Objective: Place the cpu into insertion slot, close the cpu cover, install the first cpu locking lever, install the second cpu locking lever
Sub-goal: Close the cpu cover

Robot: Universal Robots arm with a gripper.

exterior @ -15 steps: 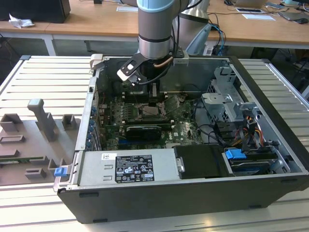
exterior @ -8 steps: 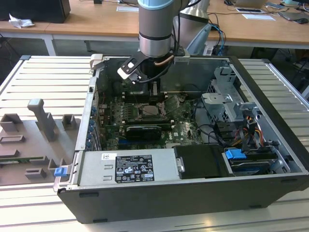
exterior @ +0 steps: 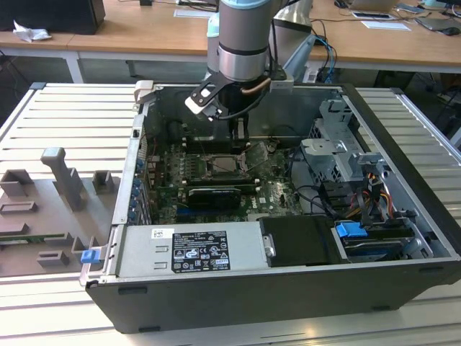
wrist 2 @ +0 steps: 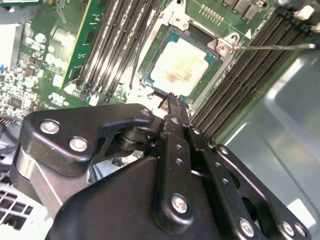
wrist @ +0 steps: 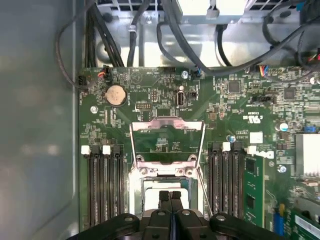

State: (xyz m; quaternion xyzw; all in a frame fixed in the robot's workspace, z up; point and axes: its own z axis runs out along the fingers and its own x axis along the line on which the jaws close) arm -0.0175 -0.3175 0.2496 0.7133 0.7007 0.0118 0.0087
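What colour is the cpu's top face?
Pale beige-silver with a faint brownish smudge; the cpu shows best in the second wrist view.

One cpu point(wrist 2: 180, 67), one insertion slot point(wrist: 134, 192), one cpu cover point(wrist: 167, 142), one round coin battery point(wrist: 116, 94), two banks of black memory slots point(wrist: 105, 185), one computer case point(exterior: 252, 310), one gripper point(wrist: 171, 194).

The cpu point(wrist 2: 179, 66) is beige-silver, circuit board point(wrist: 210, 95) green, gripper point(wrist 2: 172, 98) black.

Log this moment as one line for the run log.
cpu: in insertion slot | cpu cover: open | locking lever: unlatched | gripper: shut, at cpu edge
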